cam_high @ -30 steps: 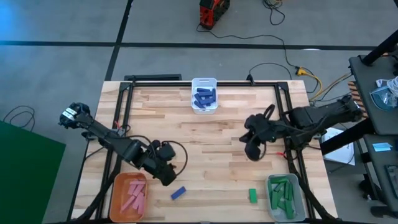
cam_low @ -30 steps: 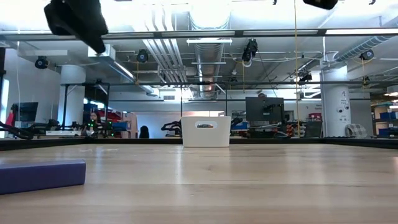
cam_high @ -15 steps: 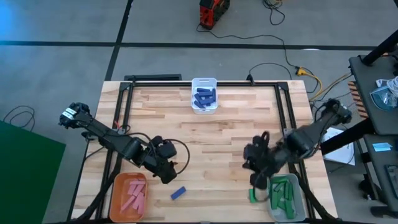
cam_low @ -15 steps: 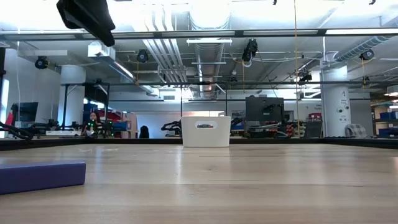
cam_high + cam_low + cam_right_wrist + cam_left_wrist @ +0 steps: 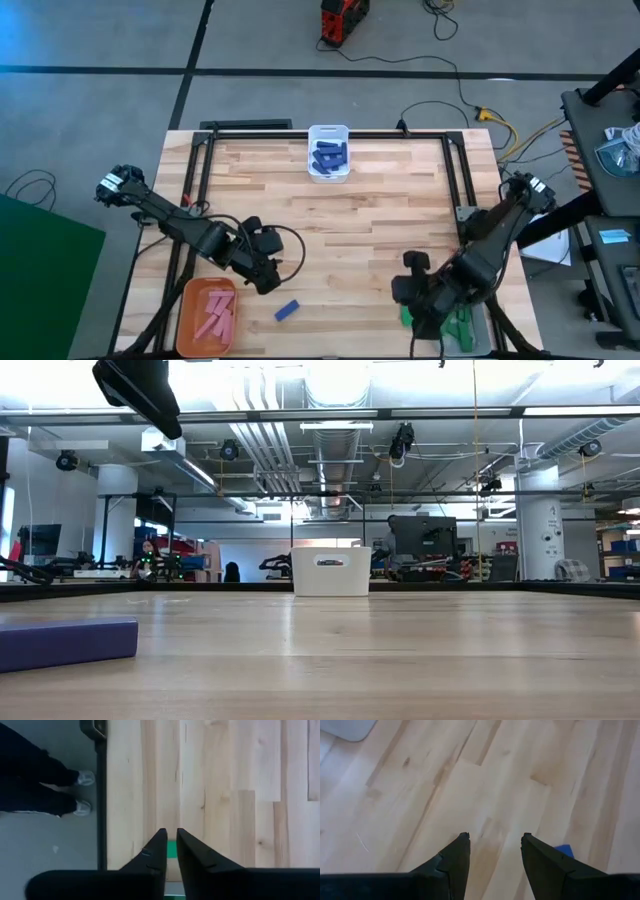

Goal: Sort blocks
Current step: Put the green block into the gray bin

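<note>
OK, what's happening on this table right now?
Two arms are sorting coloured blocks into bins. The right gripper is low over a loose green block beside the grey bin of green blocks, its fingers nearly together with the block showing between them. The left gripper hangs open above the wood near a loose blue block, next to the orange bin of pink blocks. A white bin at the far edge holds blue blocks.

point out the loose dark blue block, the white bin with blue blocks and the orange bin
loose dark blue block (image 5: 287, 311): high view, its middle
white bin (image 5: 328, 130): high view, far rim
orange bin (image 5: 186, 305): high view, left wall
</note>
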